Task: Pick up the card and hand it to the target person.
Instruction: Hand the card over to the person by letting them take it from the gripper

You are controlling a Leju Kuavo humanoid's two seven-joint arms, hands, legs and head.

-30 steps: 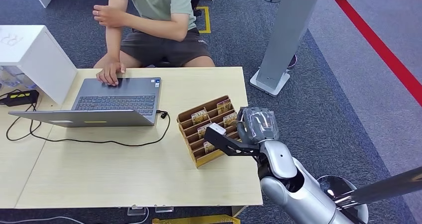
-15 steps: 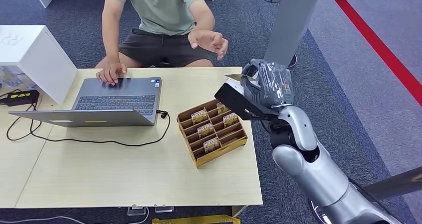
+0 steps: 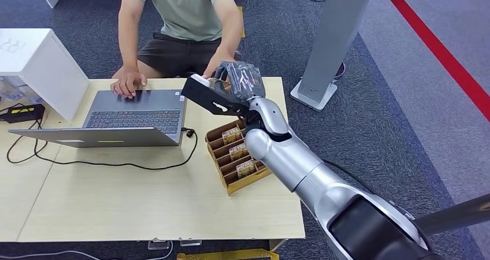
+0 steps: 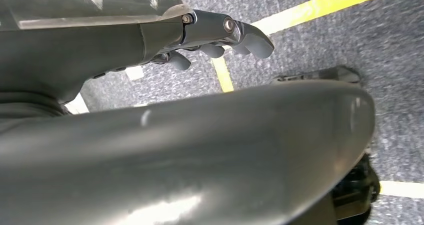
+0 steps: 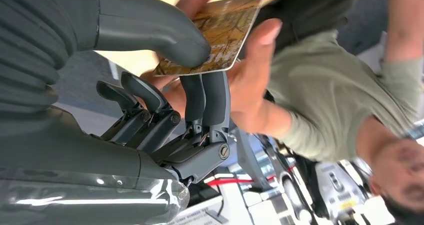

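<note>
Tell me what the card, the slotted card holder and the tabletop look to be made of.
Card: likely glossy plastic; thin, rigid, rounded corner, gold-brown print.
Card holder: seemingly light wood or fibreboard; matte tan dividers, flat-cut edges.
Tabletop: pale wood-look surface, probably laminate; smooth with a faint, even grain.

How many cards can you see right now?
4: one card pinched by the right hand, three standing in the wooden holder. The arm may hide more.

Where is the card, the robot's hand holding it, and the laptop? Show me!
card (image 5: 220, 32): right wrist view, middle of its golden face.
right hand (image 5: 165, 40): right wrist view, its thick grey thumb.
laptop (image 3: 136, 119): head view, its keyboard.
</note>
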